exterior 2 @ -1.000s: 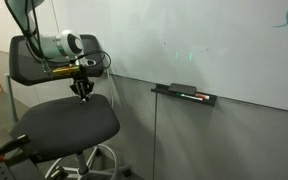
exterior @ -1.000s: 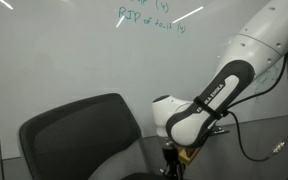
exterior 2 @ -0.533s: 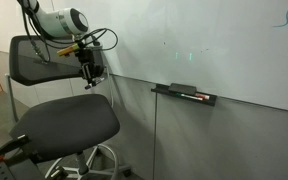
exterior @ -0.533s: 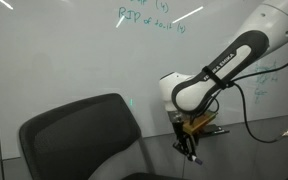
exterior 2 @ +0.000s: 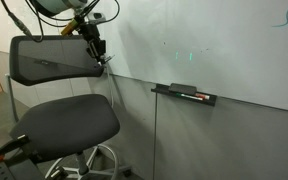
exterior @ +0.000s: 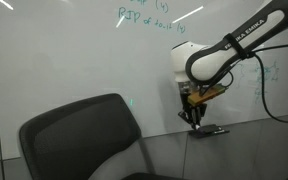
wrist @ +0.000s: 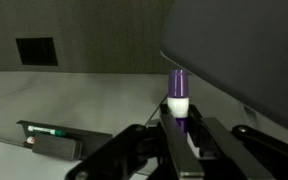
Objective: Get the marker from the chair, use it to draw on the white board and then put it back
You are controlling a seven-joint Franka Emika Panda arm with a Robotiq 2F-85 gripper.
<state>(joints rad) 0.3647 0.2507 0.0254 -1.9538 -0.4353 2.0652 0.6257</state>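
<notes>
Rising well clear of the chair (exterior 2: pixel 49 62) since a second ago, the gripper (exterior 2: pixel 99 52) is now hanging level with its top edge, near the white board (exterior 2: pixel 214 50). Jaws are pinching nearly closed on the marker (wrist: pixel 178 98). Its long axis is running across them, purple end sticking out past the tips, angling down away from the board.

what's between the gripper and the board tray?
Nothing. In an exterior view only bare white board and grey wall separate the gripper, shut on the marker, from the tray.
</notes>
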